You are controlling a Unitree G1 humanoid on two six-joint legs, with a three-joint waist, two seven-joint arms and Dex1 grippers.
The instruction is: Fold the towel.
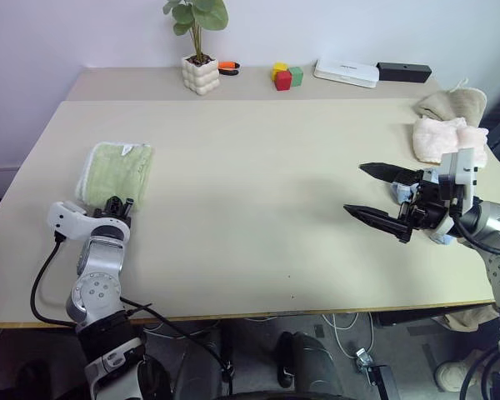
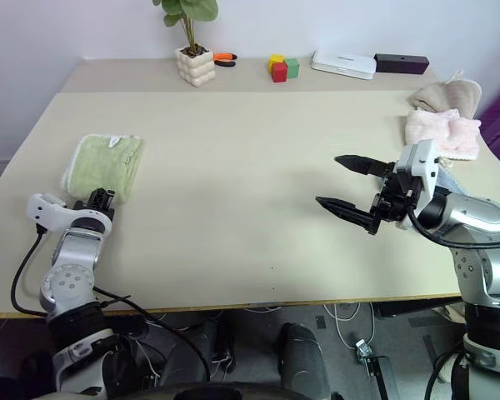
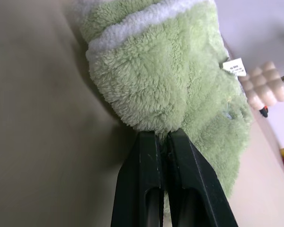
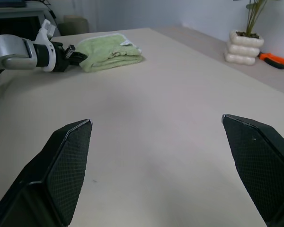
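The towel (image 1: 117,171), light green terry with white edging and a small white tag, lies folded at the left side of the table (image 1: 258,208). My left gripper (image 1: 119,202) is shut, with its fingertips (image 3: 151,142) pinching the towel's (image 3: 180,71) near edge. Over the right side of the table my right gripper (image 1: 355,187) hovers wide open and empty, pointing left. The right wrist view looks across the bare tabletop to the towel (image 4: 111,49) and the left gripper (image 4: 78,57).
At the back stand a potted plant (image 1: 200,73), an orange-handled tool (image 1: 227,67), coloured blocks (image 1: 285,77), a white box (image 1: 346,72) and a black box (image 1: 404,72). A pale pink cloth (image 1: 446,137) and a beige cloth (image 1: 454,104) lie at the far right.
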